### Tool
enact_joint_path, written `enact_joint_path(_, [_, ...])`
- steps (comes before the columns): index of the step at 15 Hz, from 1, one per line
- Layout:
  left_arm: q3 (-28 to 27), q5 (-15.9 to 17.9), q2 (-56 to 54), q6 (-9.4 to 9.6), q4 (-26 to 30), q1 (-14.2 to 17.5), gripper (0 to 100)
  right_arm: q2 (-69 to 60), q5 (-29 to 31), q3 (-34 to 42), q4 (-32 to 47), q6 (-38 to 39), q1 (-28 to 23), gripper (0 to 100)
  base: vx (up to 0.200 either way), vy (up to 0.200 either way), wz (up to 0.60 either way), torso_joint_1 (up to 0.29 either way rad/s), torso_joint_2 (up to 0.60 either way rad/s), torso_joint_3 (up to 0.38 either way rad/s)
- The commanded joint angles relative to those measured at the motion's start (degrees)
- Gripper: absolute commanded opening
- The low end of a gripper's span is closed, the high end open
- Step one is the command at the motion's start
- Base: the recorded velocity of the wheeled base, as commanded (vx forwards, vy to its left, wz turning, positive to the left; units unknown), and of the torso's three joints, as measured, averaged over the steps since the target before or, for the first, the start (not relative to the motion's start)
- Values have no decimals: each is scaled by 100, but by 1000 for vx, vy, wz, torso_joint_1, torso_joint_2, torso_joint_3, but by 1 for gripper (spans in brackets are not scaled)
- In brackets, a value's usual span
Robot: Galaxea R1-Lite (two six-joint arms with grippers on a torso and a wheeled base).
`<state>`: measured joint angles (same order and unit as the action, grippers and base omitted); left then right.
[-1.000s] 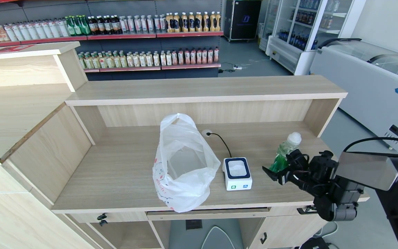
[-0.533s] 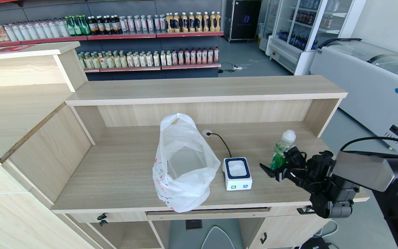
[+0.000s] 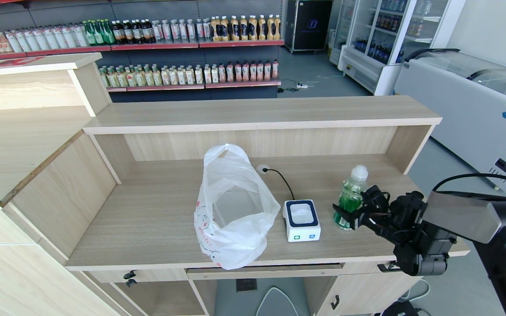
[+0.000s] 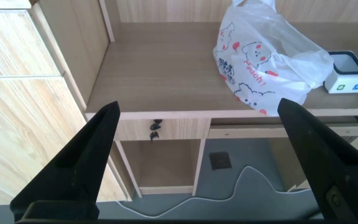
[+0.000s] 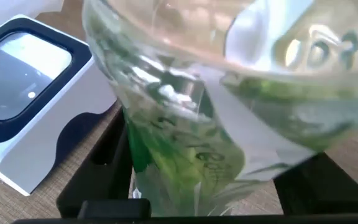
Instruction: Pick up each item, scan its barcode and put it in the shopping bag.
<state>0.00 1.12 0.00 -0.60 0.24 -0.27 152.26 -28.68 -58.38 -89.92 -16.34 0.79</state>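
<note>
A shop; drink shelves (image 3: 169,44), chest freezers (image 3: 468,101) (and a checkout counter (image 3: 156,210)).

On the counter (image 3: 156,210), the shopping bag (image 3: 231,210) stands near the middle, towards the near edge. The barcode scanner (image 3: 301,219) sits just right of it, close to the bag's side, and its cable (image 3: 281,177) runs to the far side. A bottle (image 3: 349,197) is upright just right of the scanner, between the right gripper's (image 3: 356,202) fingers. A raised ledge (image 3: 262,112) spans the far side. Drink shelves (image 3: 191,44) stand far behind, and a chest freezer (image 3: 468,92) is at the far right.
</note>
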Motion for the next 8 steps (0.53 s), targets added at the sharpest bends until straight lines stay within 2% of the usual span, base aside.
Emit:
enact_joint_path(1, [0,2,0,-2,2,0,100,-39,3,2,-8,16,-18,0,0,0,0,0,0,0])
enact_joint_path(8, [0,2,0,-2,2,0,100,-179,-6,20,-8,192,-132,0,0,0,0,0,0,0])
